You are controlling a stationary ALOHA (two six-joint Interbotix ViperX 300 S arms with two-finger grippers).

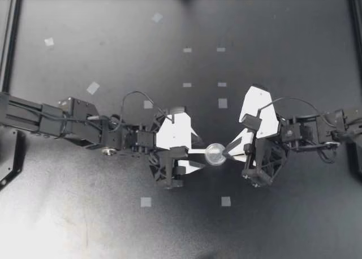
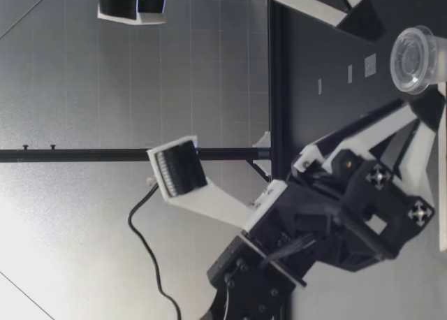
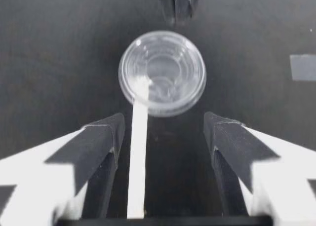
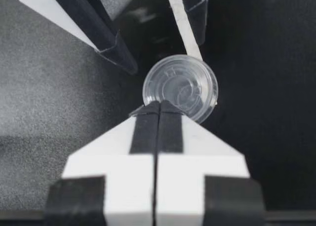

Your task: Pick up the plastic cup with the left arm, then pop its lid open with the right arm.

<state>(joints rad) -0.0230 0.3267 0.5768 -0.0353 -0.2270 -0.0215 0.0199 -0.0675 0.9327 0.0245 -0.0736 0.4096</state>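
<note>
Left gripper point(image 1: 199, 152) gapes wide, gripping nothing; a white stick point(image 3: 138, 152) lies untouched between its fingers, its end under the clear cup point(image 1: 215, 154) just ahead on the table point(image 1: 113, 225). Opposite, my right gripper point(image 1: 227, 152) is pressed closed, tips at the rim. Both arms reach inward, low. The low view shows the cup upright.
</note>
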